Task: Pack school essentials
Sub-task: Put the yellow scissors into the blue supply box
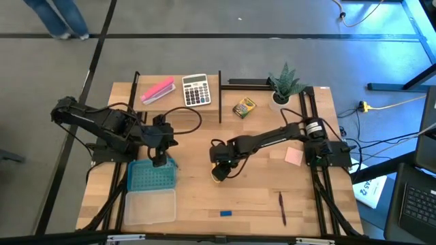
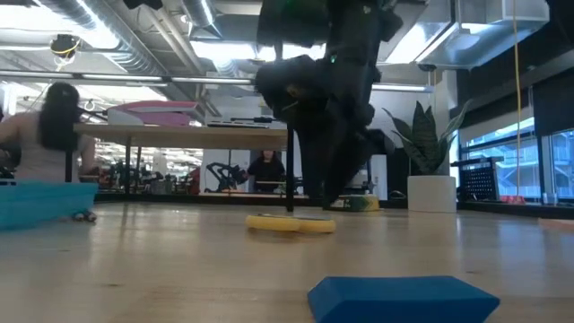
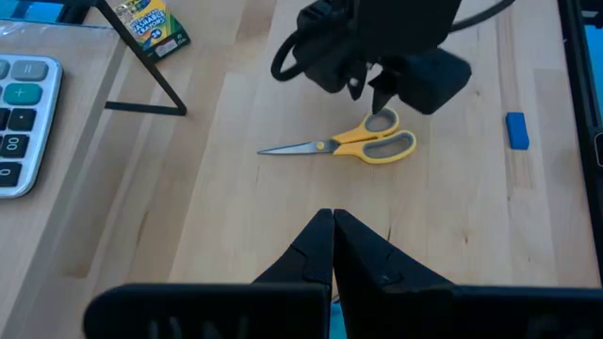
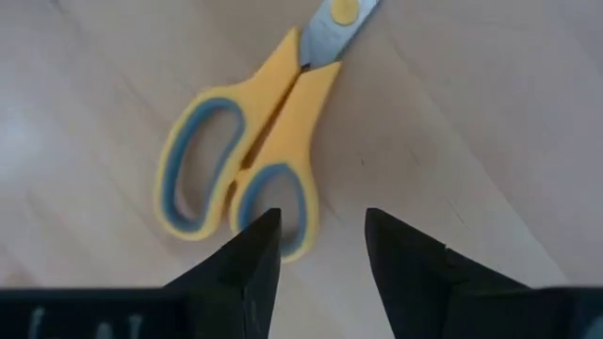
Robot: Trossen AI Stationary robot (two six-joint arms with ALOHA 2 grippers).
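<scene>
The yellow-handled scissors (image 3: 349, 146) lie flat on the wood at the table's middle, blades shut, also in the right wrist view (image 4: 240, 174) and the low view (image 2: 289, 223). My right gripper (image 4: 320, 231) is open and points down over the handle end (image 1: 219, 173). My left gripper (image 3: 333, 222) is shut and hovers above the teal tray's far right corner (image 1: 159, 158). The crayon box (image 1: 244, 107) lies near the far edge. The blue eraser (image 1: 225, 214) and the dark-red pen (image 1: 282, 207) lie near the near edge. No pencil shows. My right gripper comes from above with one fingertip (image 4: 259, 235) at the rim of the smaller handle ring (image 4: 283, 193) and the other over bare wood beside it. I cannot tell whether that finger touches the ring. The scissors lie flat on the table.
A teal tray (image 1: 151, 177) with a clear lid (image 1: 148, 207) in front of it lies at the left near side. A grey calculator (image 1: 196, 90) and pink block (image 1: 157, 90) sit on a far stand. A potted plant (image 1: 283, 87) and a pink note (image 1: 293, 156) are on the right.
</scene>
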